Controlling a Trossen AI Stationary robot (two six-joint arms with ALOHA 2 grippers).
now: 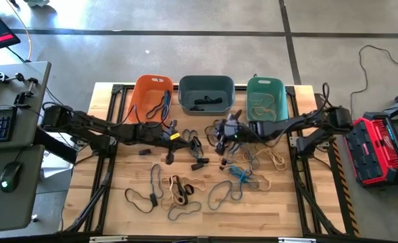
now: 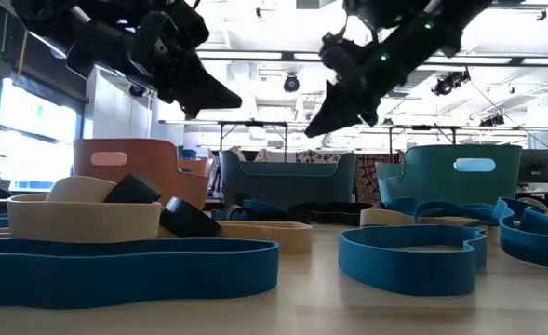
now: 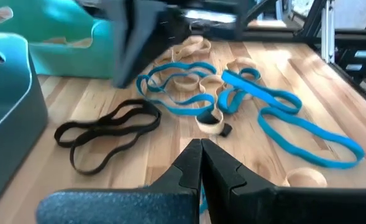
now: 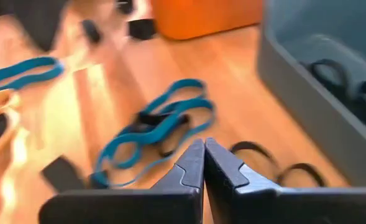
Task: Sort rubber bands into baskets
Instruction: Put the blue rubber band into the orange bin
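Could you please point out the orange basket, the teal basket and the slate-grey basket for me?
Orange basket [image 1: 146, 91]: high view, on its bare floor near the left wall.
Teal basket [image 1: 266, 84]: high view, on its far rim.
Slate-grey basket [image 1: 206, 82]: high view, on its far wall.

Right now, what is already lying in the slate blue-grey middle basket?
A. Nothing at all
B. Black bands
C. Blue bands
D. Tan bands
B: in the high view, dark loops lie on the floor of the slate basket, and the right wrist view shows black loops inside its wall too.
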